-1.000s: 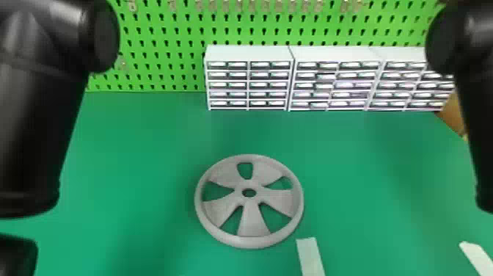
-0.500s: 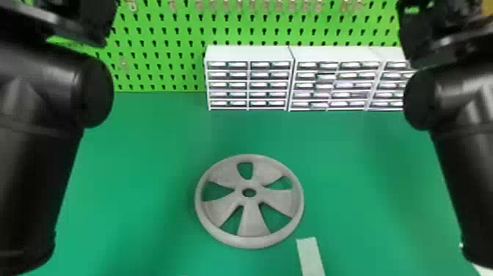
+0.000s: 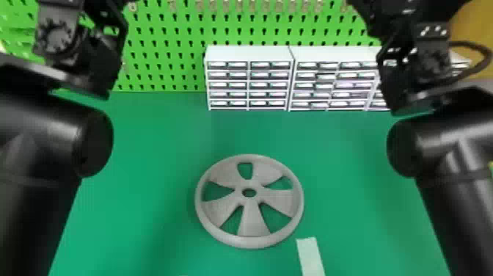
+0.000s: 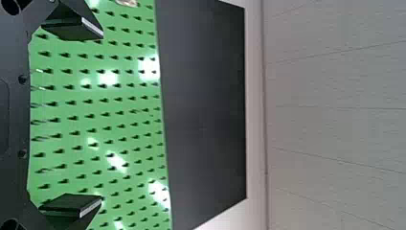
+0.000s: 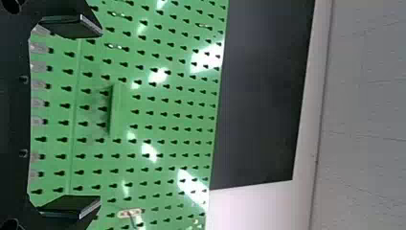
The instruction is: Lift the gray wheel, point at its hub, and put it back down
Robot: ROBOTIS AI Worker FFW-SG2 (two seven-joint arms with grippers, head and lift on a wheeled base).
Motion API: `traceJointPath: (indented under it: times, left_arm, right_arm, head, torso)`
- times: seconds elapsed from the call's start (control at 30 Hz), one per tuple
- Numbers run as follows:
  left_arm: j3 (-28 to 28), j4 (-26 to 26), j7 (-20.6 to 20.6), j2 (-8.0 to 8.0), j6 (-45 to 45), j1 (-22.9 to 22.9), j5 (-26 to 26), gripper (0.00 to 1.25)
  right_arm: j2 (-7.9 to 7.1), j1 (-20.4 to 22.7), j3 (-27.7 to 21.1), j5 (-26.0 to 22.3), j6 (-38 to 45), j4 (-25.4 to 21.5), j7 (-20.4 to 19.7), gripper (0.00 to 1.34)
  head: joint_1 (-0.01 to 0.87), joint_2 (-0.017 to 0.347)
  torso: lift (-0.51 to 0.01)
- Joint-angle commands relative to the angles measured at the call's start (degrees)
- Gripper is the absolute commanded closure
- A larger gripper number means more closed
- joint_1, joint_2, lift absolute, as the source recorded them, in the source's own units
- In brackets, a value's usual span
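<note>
Clock dirs are for head view, 12 at top, read from the wheel's ctr. Biggest 1st: pale wall (image 4: 335, 96), seen in both wrist views, w/ a dark flat panel (image 4: 206, 120) next to it. Green pegboard (image 3: 165, 36) runs across the back at 12, w/ a row of small hooks (image 3: 253, 5) along its upper part. Green tabletop (image 3: 157, 128) spreads around the wheel on all sides.

L arm (image 3: 33, 146), black, is betw. 9 & 10; R arm (image 3: 447, 146), also black, betw. 2 & 3. White multi-drawer cabinets (image 3: 249, 55) stand side by side at the back of the tabletop, from 12 round to abt 1, R ones partly hidden behind R arm.

Gray five-spoke wheel (image 3: 253, 220) = task's thing: lies flat on the tabletop, lower middle of head view, betw. the two arms & well apart from both. Its hub (image 3: 249, 184) has a round hole thru it, spokes running out to the rim.

L gripper (image 3: 113, 11) is up at 11, R gripper (image 3: 407, 14) up at 1, both well apart from the wheel. Per L wrist view, L gripper's (image 4: 72, 117) fingers are released, spread wide; R wrist view has R gripper's (image 5: 72, 117) fingers the same, released & wide, pegboard visible thru the gap.

Smallest: white strip (image 3: 310, 255) on the tabletop, near the wheel's rim, betw. 4 & 5.
</note>
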Motion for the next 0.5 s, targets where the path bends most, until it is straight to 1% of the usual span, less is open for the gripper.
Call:
traceJointPath:
  times: [0.0,0.17,0.27,0.47]
  left_arm:
    - [0.2,-1.7,-0.1,0.18,1.6,2.6,0.2,0.08]
    - [-1.0,-2.4,-0.1,0.44,1.9,4.9,-2.5,0.08]
    - [-1.6,-2.4,-0.1,0.44,3.2,6.9,-2.8,0.08]
    - [-1.4,-2.3,-0.1,0.35,3.3,9.5,-3.2,0.08]
  right_arm:
    - [0.99,2.4,0.0,0.3,0.0,-0.5,0.0,0.08]
    - [1.70,4.6,-0.4,0.6,0.0,-1.9,0.0,0.08]
    - [2.05,6.5,-0.4,0.6,0.0,-2.5,0.0,0.08]
    - [2.66,9.7,-0.6,1.1,0.2,-2.7,0.0,0.08]
  head:
    - [0.692,0.048]
    - [0.692,0.048]
    - [0.692,0.048]
    - [0.692,0.048]
  torso:
    - [-0.088]
    - [-0.088]
    - [-0.088]
    - [-0.088]
